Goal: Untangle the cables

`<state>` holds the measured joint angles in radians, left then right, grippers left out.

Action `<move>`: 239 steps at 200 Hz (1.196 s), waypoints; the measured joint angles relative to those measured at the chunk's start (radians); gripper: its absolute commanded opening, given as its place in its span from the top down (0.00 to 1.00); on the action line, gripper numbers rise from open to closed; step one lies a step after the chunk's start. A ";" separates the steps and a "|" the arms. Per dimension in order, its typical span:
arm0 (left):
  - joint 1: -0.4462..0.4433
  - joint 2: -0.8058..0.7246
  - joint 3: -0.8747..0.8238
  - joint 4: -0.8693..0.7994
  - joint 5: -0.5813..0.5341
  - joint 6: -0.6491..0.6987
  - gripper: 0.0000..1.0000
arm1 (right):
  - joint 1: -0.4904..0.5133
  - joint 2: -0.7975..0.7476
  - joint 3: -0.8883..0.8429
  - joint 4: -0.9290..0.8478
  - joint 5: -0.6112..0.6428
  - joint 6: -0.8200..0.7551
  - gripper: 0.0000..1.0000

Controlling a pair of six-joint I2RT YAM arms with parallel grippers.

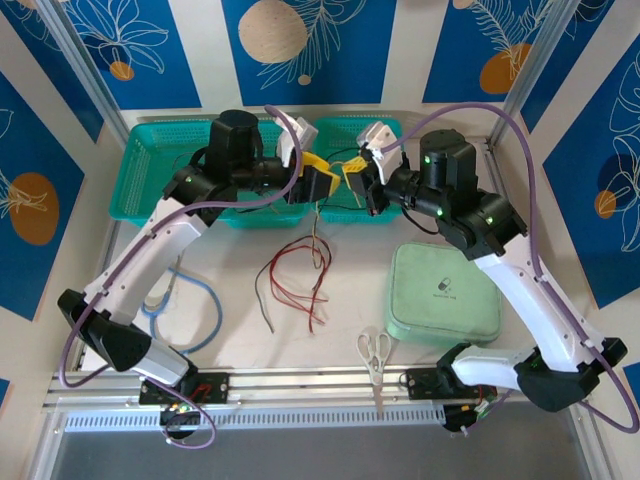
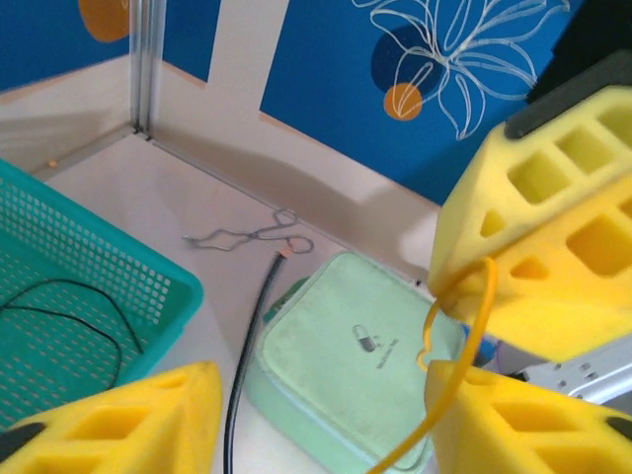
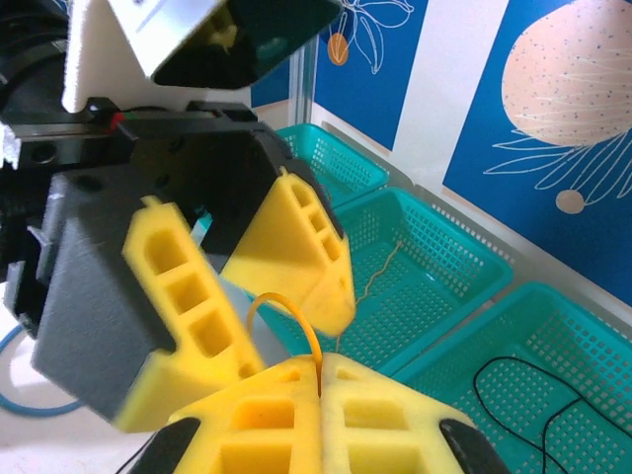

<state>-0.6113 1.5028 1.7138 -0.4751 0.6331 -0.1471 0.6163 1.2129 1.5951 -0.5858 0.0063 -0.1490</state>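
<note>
Now | white table: loose cables | blue floral walls | teal baskets

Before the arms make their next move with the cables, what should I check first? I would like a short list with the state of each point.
1. Right gripper shut on the yellow cable: ok.
2. Left gripper open, ready to take hold: ok.
3. The two grippers clear of each other: cannot tell, they are very close.
4. Yellow cable free of the red and black cables on the table: cannot tell.
5. Green pouch and scissors away from those cables: ok.
</note>
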 measured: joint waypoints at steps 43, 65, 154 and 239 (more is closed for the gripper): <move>0.000 0.000 -0.002 0.003 -0.003 -0.008 1.00 | -0.048 0.017 0.027 -0.006 -0.020 0.050 0.61; 0.002 0.000 -0.002 -0.001 -0.017 -0.008 1.00 | -0.109 0.014 0.027 -0.005 -0.040 0.110 0.50; 0.013 0.000 -0.002 -0.003 -0.040 -0.057 1.00 | -0.402 -0.067 -0.198 0.103 -0.282 0.614 0.44; 0.016 0.000 -0.002 -0.003 -0.043 -0.092 1.00 | -0.212 -0.041 -0.447 0.394 -0.388 0.837 0.45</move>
<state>-0.5953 1.5028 1.7123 -0.4782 0.5900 -0.2386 0.4046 1.1721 1.1484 -0.1917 -0.3820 0.6876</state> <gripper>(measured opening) 0.052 0.559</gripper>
